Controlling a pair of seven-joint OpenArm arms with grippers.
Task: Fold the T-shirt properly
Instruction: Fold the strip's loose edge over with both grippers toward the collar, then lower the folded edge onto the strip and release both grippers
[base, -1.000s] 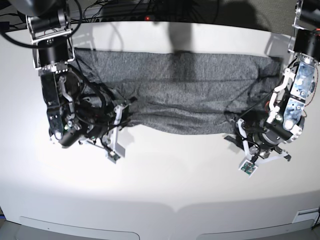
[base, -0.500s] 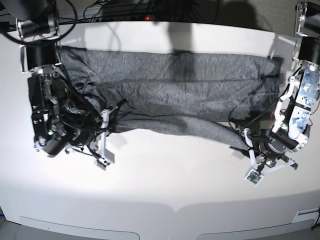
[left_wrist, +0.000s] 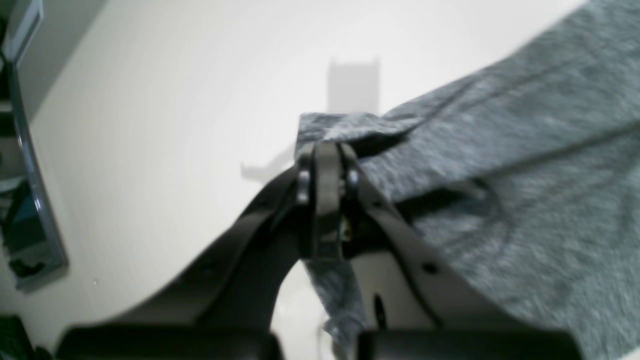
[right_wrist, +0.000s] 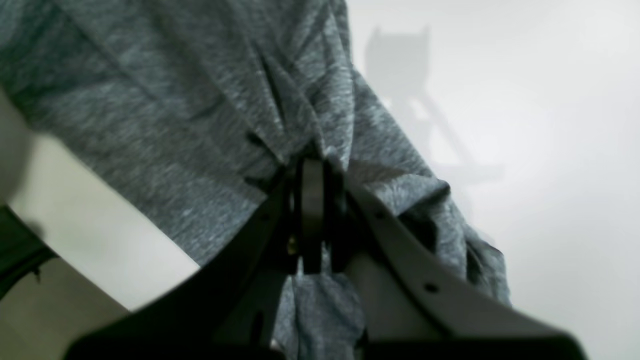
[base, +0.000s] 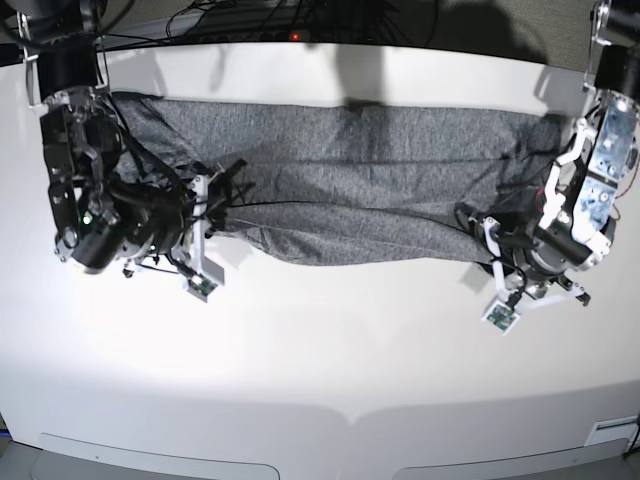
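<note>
Fabric is pinched in both my grippers: the left gripper (left_wrist: 326, 165) clamps a near corner of the T-shirt (base: 370, 190), the right gripper (right_wrist: 312, 172) clenches a bunched fold, the shirt stretched across the white table (base: 330, 370).

A white bench (base: 330, 380) fills nearly the whole base view, smooth and matte, with a bright patch of light on its near left part. Its near edge curves, and two shallow panel outlines show along the bottom. Beyond the far edge lies a dark strip with a tangle of black cables (base: 260, 20) and one small red light (base: 295, 36) (too small to identify). Soft grey shadows fall across the far side.
</note>
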